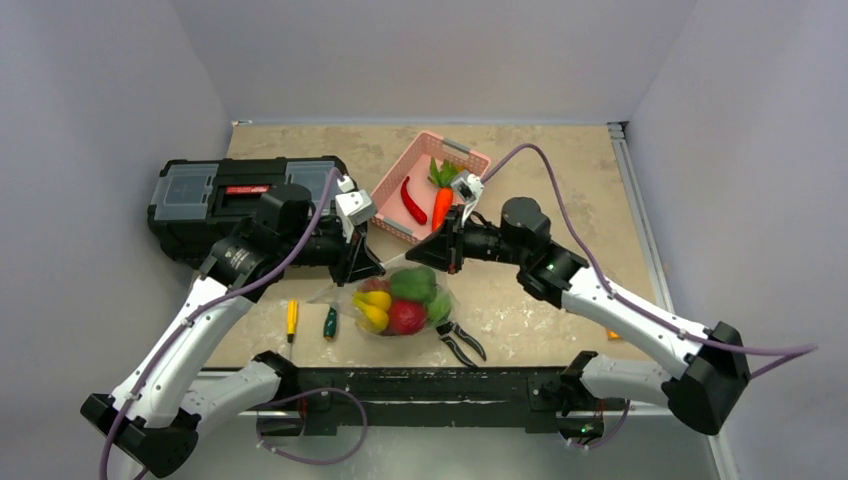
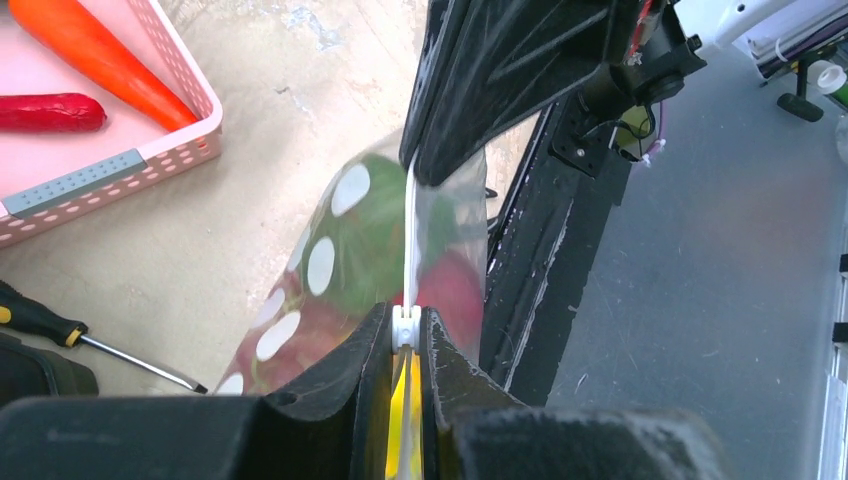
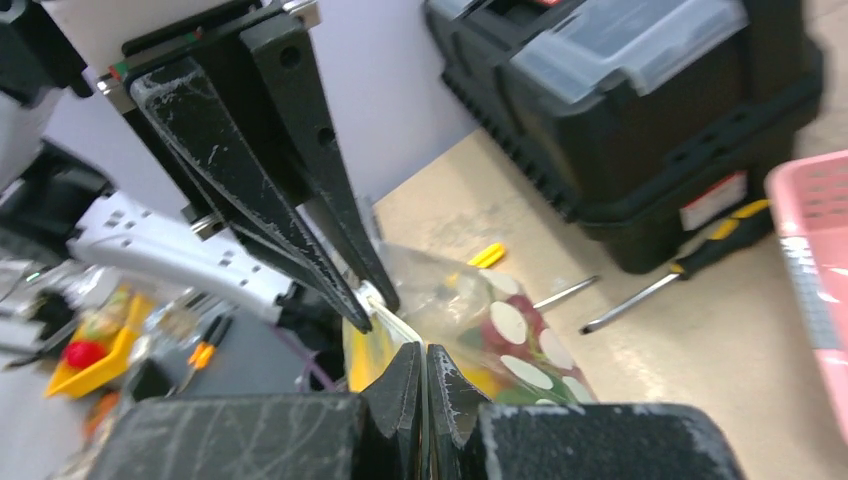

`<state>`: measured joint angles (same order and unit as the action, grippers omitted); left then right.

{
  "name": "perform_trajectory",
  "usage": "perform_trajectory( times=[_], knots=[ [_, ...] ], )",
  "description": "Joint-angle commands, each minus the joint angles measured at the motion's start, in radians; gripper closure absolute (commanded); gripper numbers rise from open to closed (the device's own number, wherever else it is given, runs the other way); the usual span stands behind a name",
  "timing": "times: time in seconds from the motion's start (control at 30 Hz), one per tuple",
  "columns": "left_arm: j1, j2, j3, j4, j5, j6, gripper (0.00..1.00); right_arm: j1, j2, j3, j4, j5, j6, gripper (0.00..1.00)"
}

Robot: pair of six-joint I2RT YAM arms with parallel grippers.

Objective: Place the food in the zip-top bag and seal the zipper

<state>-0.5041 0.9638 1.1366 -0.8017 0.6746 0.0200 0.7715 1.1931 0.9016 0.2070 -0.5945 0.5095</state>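
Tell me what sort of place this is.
Likely a robot lab test cell, not a home: plain walls box in the table, with staged props, a black toolbox and a pink basket holding a toy carrot.

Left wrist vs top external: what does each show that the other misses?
Only left wrist: the white zipper clamped between the left fingers and running up into the right gripper. Only top external: the pliers, the green-handled screwdriver and both arms whole. Both: the pink basket holding the carrot, and the bag with food inside.
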Motion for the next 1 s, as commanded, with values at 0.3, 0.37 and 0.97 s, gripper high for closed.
perform_trajectory(
  times=[0.3,0.37,0.97],
  knots=[
    [0.006,-0.048,0.026,-0.055,-0.043,-0.003,1.00,-0.021,-0.225,-0.065,-0.150,0.590,-0.165,1.00],
    [0.006,-0.052,0.024,-0.059,-0.048,0.000,1.00,-0.020,-0.251,-0.078,-0.163,0.659,-0.165,1.00],
    [0.006,-0.024,-0.001,-0.011,-0.017,-0.011,1.00,-0.021,-0.463,-0.172,-0.270,1.070,-0.221,1.00]
  ],
)
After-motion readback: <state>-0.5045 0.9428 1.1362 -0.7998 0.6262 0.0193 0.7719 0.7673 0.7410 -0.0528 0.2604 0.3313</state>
